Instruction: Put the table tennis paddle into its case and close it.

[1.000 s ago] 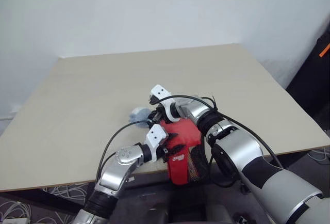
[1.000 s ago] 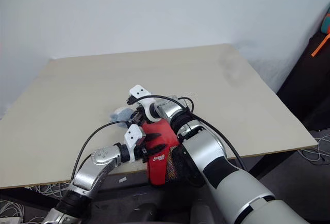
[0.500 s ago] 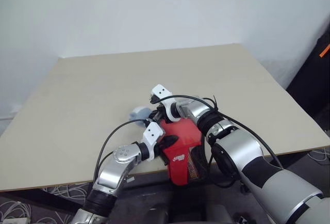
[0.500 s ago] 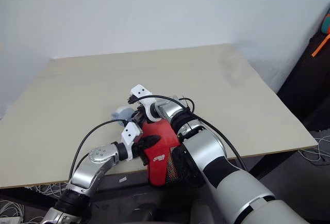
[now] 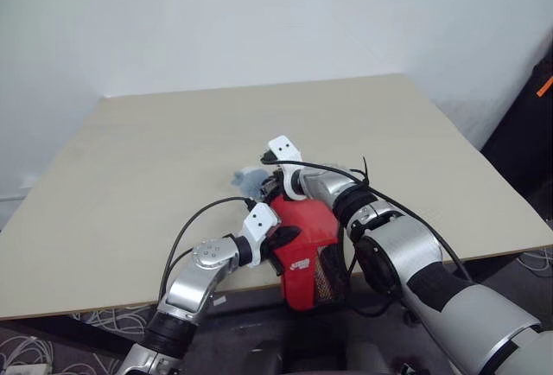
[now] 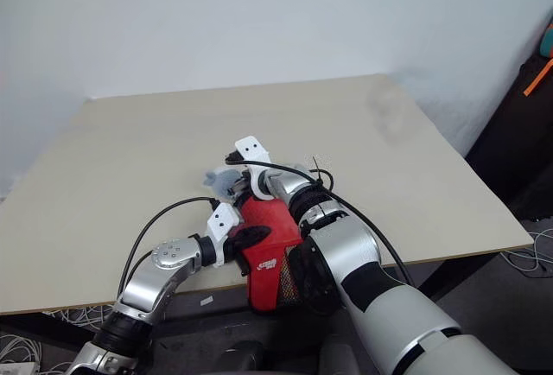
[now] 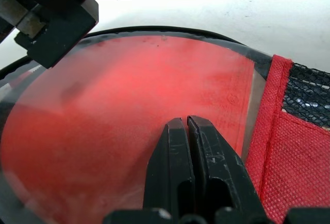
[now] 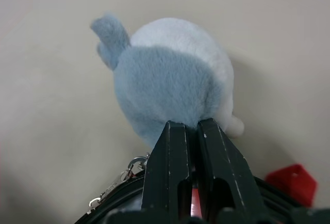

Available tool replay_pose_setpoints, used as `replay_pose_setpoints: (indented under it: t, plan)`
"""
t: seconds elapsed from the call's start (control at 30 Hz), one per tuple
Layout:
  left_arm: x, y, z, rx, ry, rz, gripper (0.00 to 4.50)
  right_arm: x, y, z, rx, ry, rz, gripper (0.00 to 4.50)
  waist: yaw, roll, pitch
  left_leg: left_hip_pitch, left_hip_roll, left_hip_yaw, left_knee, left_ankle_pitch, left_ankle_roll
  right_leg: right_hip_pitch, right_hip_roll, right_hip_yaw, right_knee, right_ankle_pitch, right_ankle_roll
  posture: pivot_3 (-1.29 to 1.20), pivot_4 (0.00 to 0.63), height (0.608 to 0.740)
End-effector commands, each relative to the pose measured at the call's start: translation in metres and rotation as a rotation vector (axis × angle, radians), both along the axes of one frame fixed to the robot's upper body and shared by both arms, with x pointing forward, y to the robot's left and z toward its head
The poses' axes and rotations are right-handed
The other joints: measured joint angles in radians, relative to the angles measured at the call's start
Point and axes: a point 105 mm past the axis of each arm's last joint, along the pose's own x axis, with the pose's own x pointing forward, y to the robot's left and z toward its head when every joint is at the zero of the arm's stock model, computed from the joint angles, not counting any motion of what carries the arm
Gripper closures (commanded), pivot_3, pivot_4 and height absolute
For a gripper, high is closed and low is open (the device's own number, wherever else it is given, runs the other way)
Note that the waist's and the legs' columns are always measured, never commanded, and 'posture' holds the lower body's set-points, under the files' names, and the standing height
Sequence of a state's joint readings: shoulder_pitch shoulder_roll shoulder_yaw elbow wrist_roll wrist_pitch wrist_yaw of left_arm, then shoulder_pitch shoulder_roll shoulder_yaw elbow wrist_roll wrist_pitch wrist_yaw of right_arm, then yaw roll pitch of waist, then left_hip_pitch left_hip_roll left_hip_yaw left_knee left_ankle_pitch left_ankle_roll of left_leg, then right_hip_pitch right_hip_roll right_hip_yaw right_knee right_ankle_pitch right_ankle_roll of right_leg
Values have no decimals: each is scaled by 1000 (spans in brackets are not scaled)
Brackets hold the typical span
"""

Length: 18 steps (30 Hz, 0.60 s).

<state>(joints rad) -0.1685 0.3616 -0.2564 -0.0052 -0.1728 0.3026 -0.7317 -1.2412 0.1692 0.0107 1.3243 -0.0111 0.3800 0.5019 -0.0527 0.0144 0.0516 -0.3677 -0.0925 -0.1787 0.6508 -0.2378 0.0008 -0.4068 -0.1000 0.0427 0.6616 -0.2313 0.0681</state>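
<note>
Tools point(image 5: 278, 238) — 2 shut; 1 case point(image 5: 304, 245).

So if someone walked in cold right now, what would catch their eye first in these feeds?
First the case, bright red with black mesh, lying at the table's near edge and hanging partly over it, with both grippers on it. The left gripper rests shut on its clear front, and the right gripper is shut at its far end. Next, the small grey-blue plush charm beside the right gripper's fingertips, apparently chained to the case.
</note>
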Motion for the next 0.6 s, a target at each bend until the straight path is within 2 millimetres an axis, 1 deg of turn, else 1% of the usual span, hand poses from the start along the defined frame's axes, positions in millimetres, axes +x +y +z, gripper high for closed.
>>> replay_pose_setpoints:
  t: [0.03, 0.23, 0.33, 0.37, 0.47, 0.57, 0.6]
  plan:
    - [-7, 4, -26, 68, 97, 2, 4461, 2, 23, 27, 39, -75, 5, 4500, 0, 0, 0, 0, 0, 0, 0, 0, 0, 0, 0, 0, 0, 0, 0, 0, 0, 698]
    - [-6, 4, -28, 73, 104, -1, 4461, 16, 4, 26, 13, -98, -133, 4500, 0, 1, -2, 0, 0, 0, 0, 0, 0, 1, 0, 0, 0, 0, 0, 0, 0, 698]
    - [-7, 3, -28, 72, 109, -2, 4461, 29, -16, 27, 6, -116, -264, 4500, 1, 1, -2, 0, 0, 0, 0, 0, 0, 1, 0, 0, 0, 0, 0, 0, 0, 698]
    - [-7, 3, -28, 71, 110, -2, 4461, 31, -20, 27, 6, -118, -286, 4500, 1, 1, -2, 0, -1, 0, 0, 0, 0, 1, 0, 0, 0, 0, 0, 0, 0, 698]
    - [-6, 3, -29, 70, 112, 1, 4461, 41, -39, 28, -8, -137, -371, 4500, 1, 1, -2, 0, -1, 0, 0, 0, 0, 1, -1, 0, 0, 0, 0, 0, 0, 698]
    - [-6, 3, -29, 69, 112, 2, 4461, 46, -52, 28, -25, -148, -413, 4500, 1, 1, -2, 1, -1, 0, 0, 0, 0, 2, -1, 0, 0, 0, 0, 0, 0, 698]
    - [-6, 3, -28, 68, 113, 2, 4461, 48, -62, 27, -35, -150, -437, 4500, 1, 1, -2, 1, -1, 0, 0, 0, 0, 2, -1, 0, 0, 0, 0, 0, 0, 698]
